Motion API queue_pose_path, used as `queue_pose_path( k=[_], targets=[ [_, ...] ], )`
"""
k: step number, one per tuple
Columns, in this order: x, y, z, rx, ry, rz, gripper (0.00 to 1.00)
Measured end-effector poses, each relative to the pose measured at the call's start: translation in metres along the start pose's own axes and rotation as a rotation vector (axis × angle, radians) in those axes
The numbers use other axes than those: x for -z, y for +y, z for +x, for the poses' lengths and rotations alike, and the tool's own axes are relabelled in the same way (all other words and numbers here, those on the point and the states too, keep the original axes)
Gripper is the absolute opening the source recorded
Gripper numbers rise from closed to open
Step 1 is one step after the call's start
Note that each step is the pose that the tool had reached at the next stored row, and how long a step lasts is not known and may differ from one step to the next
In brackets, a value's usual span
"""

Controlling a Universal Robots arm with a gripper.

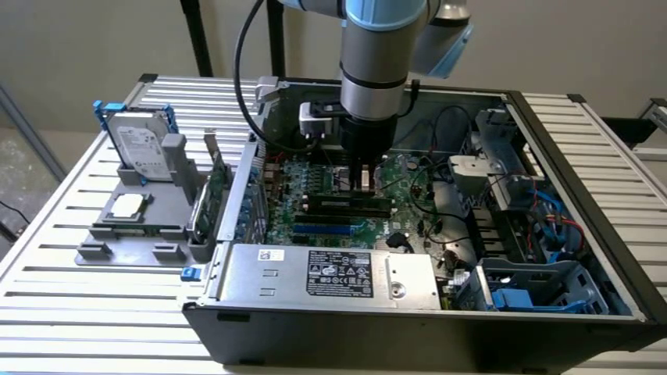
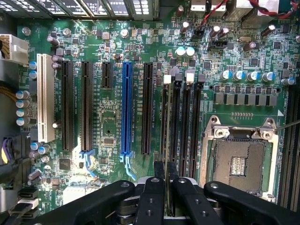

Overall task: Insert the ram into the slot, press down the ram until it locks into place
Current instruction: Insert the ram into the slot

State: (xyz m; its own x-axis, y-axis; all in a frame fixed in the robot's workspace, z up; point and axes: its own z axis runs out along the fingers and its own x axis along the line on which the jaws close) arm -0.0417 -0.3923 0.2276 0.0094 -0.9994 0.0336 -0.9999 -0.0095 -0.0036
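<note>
So the black two-finger gripper (image 1: pixel 363 186) is down inside the open case. Its fingers (image 2: pixel 152 201) look clenched on the top edge of the long thin green ram stick with black chips (image 1: pixel 339 205); the wrist view has it edge-on, a skinny strip between them. In the exterior view the ram stick sits right at 6 o'clock under the fingertips, long axis running 9 to 3. It lines up lengthwise with the long narrow black plastic memory slot (image 2: pixel 167 122) with pale end clips. Can't tell if it's seated or just hanging over it. Room is tight sideways, I'd say: identical slots just beside it toward 12, the shorter blue socket (image 1: pixel 323 229) near at 6, and the grey metal power-supply box (image 1: pixel 323 273) farther out at 6. Straight down looks free.
</note>
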Motion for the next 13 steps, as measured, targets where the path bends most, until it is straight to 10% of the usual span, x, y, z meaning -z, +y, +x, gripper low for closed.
queue_pose_path(
  k=[13],
  targets=[
    [-0.002,0.0003,-0.0001,0.001,0.0001,0.0,0.15]
  ],
)
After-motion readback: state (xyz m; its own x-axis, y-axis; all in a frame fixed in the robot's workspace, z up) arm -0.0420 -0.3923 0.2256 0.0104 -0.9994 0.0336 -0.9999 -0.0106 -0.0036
